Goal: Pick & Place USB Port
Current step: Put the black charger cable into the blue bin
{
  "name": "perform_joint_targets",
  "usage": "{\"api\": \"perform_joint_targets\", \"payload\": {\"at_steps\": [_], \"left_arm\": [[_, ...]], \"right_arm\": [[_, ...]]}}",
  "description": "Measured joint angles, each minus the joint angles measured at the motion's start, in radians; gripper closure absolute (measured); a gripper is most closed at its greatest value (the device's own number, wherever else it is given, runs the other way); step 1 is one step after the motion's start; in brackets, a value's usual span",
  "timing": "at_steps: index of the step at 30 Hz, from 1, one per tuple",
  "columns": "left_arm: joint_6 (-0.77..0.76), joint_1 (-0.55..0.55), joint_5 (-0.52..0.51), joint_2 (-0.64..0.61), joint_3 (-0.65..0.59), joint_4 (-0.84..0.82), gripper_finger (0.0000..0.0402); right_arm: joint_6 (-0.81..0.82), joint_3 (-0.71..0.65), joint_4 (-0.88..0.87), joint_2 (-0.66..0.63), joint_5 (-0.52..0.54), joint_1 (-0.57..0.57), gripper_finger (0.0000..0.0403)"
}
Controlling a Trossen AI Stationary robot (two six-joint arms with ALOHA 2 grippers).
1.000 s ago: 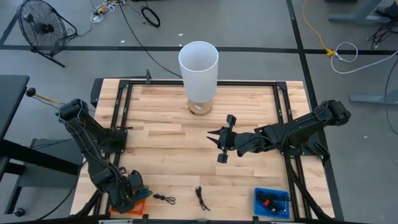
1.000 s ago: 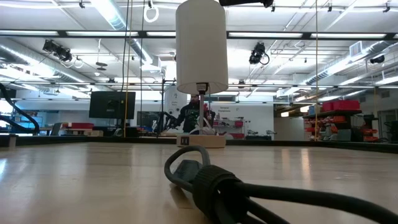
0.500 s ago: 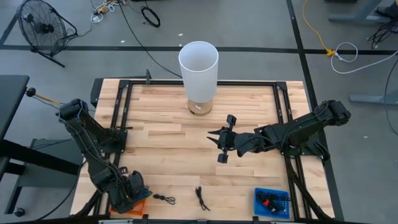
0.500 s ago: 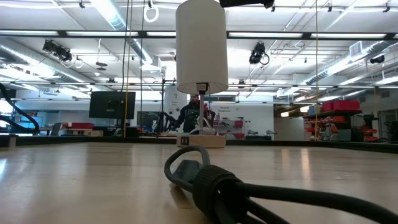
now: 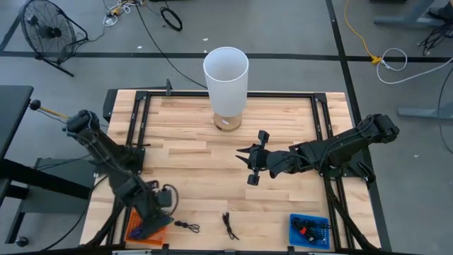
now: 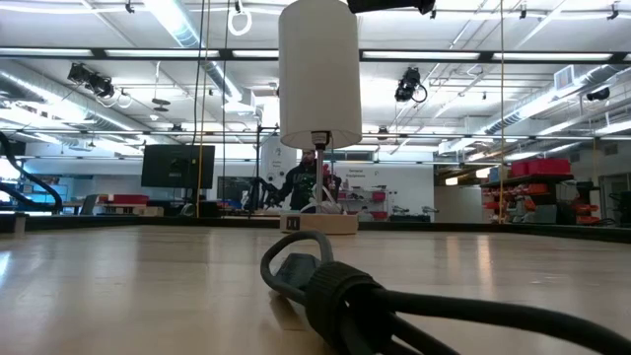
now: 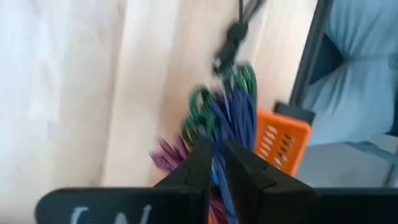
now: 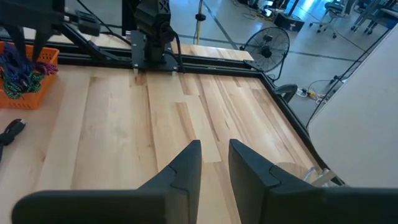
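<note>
My left gripper (image 5: 161, 204) hangs over the table's near left corner, nearly shut on nothing, above a bundle of blue, green and purple cables (image 7: 231, 115). The orange basket (image 7: 283, 140) they lie in stands just beside it at the near edge (image 5: 141, 232). My right gripper (image 5: 244, 157) waits above the middle of the table, its fingers (image 8: 214, 149) a narrow gap apart with nothing between them. I cannot make out a USB port as such in any view. My left gripper holds nothing between its two fingers. The fingers come steeply from above. The bundle lies in the basket below them.
A white lamp (image 5: 226, 71) on a wooden base stands at the far middle. Two short black cables (image 5: 187, 227) (image 5: 228, 225) lie near the front edge. A blue tray (image 5: 310, 231) with small parts sits at the near right. A black frame (image 5: 138, 127) runs round the table.
My left gripper has risen a little and swung from over the basket toward the table's right and far side, rolling its wrist. The coloured bundle has stayed in the basket.
</note>
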Motion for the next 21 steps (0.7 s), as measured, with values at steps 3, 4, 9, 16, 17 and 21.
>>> {"api": "perform_joint_targets", "payload": {"at_steps": [3, 4, 9, 16, 17, 21], "left_arm": [[0.100, 0.055, -0.011, -0.001, 0.000, 0.007, 0.0356], [0.126, 0.072, -0.017, -0.001, 0.000, 0.014, 0.0356], [0.244, 0.139, -0.012, -0.001, 0.000, 0.115, 0.0352], [0.328, 0.152, -0.048, 0.058, 0.000, 0.281, 0.0331], [0.332, 0.152, -0.045, 0.078, 0.001, 0.304, 0.0326], [0.383, 0.152, 0.022, 0.163, 0.000, 0.318, 0.0302]], "right_arm": [[0.000, 0.000, 0.000, 0.000, -0.002, -0.001, 0.0321], [0.000, 0.000, -0.001, 0.000, -0.007, -0.001, 0.0321], [0.000, 0.000, -0.008, 0.000, -0.024, -0.001, 0.0321], [0.008, 0.000, -0.017, 0.000, -0.024, -0.001, 0.0321], [0.008, -0.001, -0.016, 0.000, -0.025, -0.001, 0.0321], [0.008, -0.031, 0.019, 0.000, -0.024, -0.001, 0.0321]]}}
